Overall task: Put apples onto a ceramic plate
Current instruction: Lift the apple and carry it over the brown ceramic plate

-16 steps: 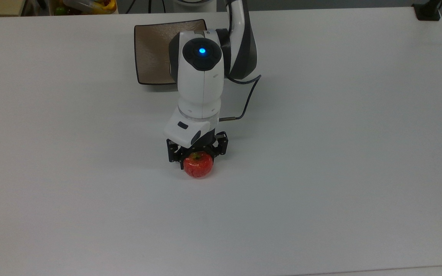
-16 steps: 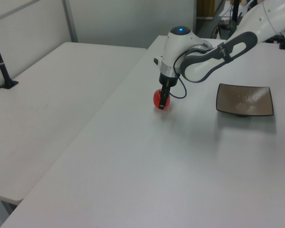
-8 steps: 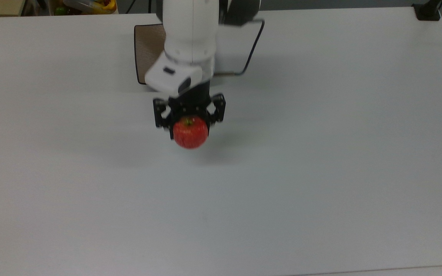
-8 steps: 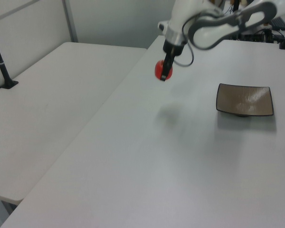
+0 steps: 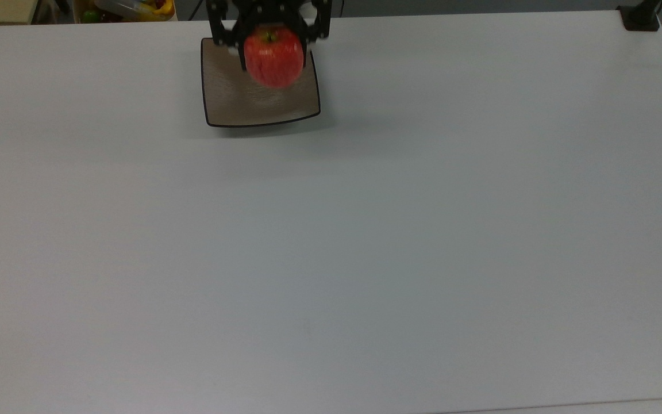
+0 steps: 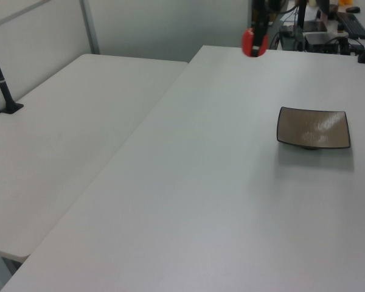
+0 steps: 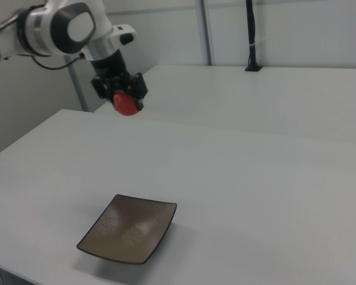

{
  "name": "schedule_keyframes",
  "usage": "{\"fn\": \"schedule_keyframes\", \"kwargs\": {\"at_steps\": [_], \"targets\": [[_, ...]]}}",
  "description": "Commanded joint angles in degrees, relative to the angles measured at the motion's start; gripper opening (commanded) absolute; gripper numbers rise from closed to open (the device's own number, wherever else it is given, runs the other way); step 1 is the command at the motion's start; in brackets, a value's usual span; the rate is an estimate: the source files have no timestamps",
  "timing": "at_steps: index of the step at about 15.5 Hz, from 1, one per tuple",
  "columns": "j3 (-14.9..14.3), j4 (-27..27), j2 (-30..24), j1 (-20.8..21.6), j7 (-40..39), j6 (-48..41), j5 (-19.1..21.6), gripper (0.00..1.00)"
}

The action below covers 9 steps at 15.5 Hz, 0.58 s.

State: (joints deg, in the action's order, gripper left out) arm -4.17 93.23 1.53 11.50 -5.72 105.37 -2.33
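Note:
A small glossy red apple (image 5: 273, 56) hangs high in the air, with my gripper (image 5: 272, 40) shut on it. In the right view the apple (image 7: 126, 104) is far above the table, under the black fingers (image 7: 137, 86) of the gripper (image 7: 123, 95). The left view has the apple (image 6: 254, 42) near its top edge, well off the surface. A square taupe-brown ceramic plate (image 5: 233, 103) with a thin black rim lies bare on the white table, also seen as the plate (image 6: 314, 128) and the plate (image 7: 130, 228).
The white table (image 5: 365, 230) stretches wide around the plate. A second white table (image 6: 67, 121) stands beside it. A black post base (image 5: 641, 17) sits at the top view's upper right corner. A box of coloured items (image 5: 127, 8) is beyond the far edge.
My gripper has lifted the apple off the table and carried it high, toward the top view's upper edge, until it overlaps the plate there. The plate has not moved.

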Motion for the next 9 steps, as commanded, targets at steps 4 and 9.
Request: {"fn": "schedule_keyframes", "kwargs": {"at_steps": [4, 9], "targets": [[0.22, 15.47, -12.86, -0.51, -5.61, -3.68, 2.41, 0.58], [0.31, 23.56, -15.94, -0.60, -9.83, -3.86, 3.38, 0.58]]}}
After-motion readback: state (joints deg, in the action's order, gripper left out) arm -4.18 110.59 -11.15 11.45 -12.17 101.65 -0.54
